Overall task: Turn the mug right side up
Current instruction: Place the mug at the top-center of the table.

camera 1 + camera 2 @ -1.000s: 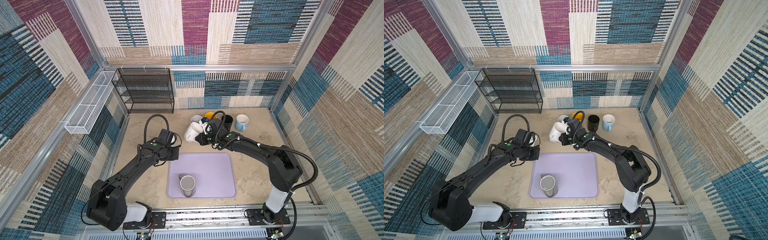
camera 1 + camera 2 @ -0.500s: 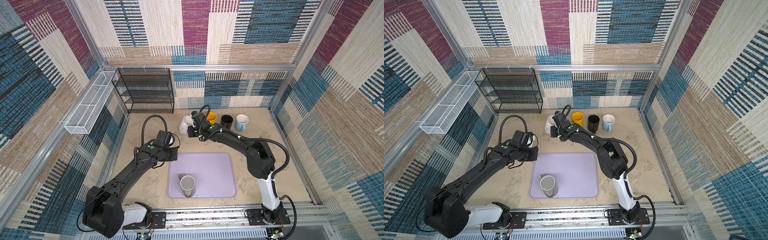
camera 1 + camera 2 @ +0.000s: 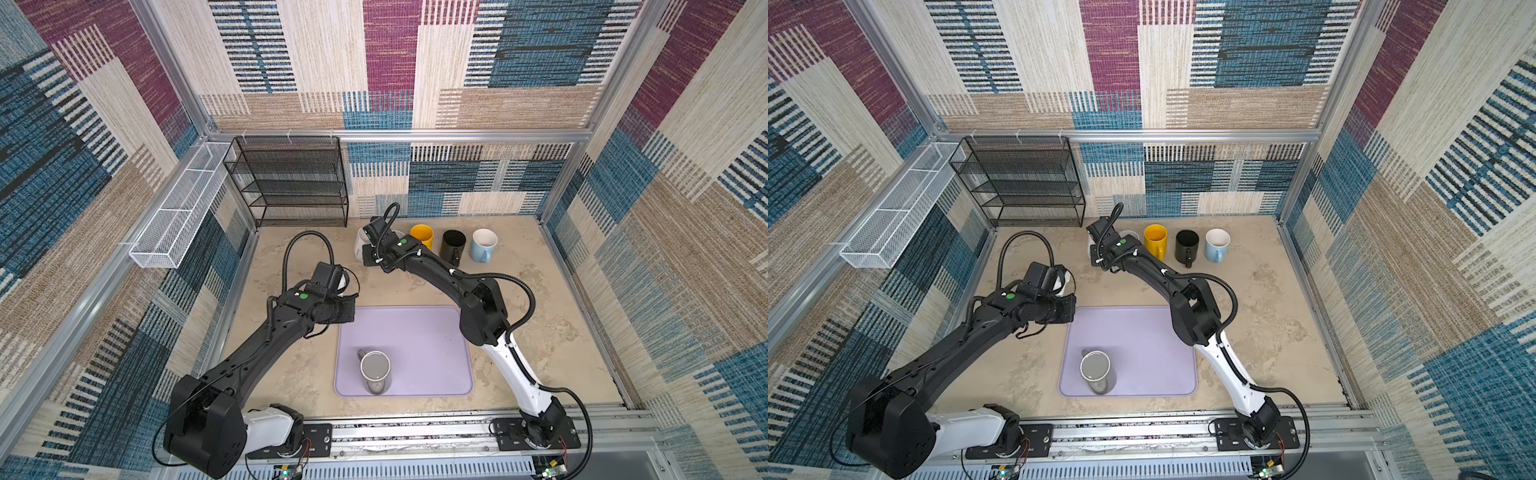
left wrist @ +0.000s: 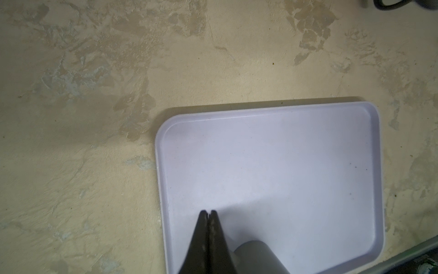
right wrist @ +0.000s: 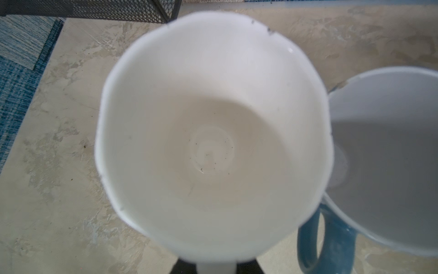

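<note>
In the back row a white mug [image 3: 360, 246] [image 3: 1091, 252] is upright, its open mouth [image 5: 213, 132] facing the right wrist camera. My right gripper [image 3: 370, 259] [image 5: 215, 267] is shut on its handle, one dark jaw on each side. Whether the mug rests on the table is unclear. A grey mug [image 3: 375, 370] [image 3: 1095, 370] [image 4: 259, 259] stands on the lilac tray [image 3: 436, 332] [image 3: 1150, 332] [image 4: 284, 154]; its top looks like a flat grey base. My left gripper [image 3: 348, 311] [image 4: 208, 211] hangs shut and empty over the tray's left edge.
A blue-handled mug [image 5: 391, 154] stands right beside the white one. Yellow [image 3: 422, 237], black [image 3: 453, 246] and light-blue [image 3: 483, 245] mugs continue the row. A black wire rack [image 3: 291, 183] stands at the back left, a white wire basket [image 3: 178, 216] on the left wall.
My right arm has carried the white mug leftward and back, from tilted to upright, to the row's left end. The left arm has stayed almost still over the tray's left edge.
</note>
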Motion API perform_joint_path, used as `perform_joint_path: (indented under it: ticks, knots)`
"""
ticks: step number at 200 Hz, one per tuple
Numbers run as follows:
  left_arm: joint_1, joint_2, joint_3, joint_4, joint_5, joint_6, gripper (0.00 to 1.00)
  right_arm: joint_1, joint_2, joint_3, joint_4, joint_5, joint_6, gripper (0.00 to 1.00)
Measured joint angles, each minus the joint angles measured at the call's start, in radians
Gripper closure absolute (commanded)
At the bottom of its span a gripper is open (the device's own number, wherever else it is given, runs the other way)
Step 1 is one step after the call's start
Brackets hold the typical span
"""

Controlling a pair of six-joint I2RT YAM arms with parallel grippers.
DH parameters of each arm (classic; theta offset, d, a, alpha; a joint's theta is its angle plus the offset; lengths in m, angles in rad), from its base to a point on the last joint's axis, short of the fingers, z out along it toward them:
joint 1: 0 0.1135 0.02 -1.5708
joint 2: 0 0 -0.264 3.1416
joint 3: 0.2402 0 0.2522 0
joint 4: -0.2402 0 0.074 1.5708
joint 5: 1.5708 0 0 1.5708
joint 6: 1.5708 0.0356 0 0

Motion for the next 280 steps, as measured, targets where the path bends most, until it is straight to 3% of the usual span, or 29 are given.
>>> perform_joint_path:
  ticks: [168, 247, 280]
  knots:
    - [0.008, -0.005, -0.014, 0.007, 0.002, 0.004, 1.0, 0.001, 0.054, 0.021, -0.026, 0.066, -0.003, 1.0]
    - [0.01, -0.005, -0.015, 0.007, 0.003, 0.005, 1.0, 0.0, 0.069, 0.027, 0.0, 0.065, 0.0, 0.68]
    - [0.011, -0.005, -0.018, 0.007, 0.003, 0.005, 1.0, 0.0, 0.069, 0.027, 0.002, 0.047, 0.0, 0.64]
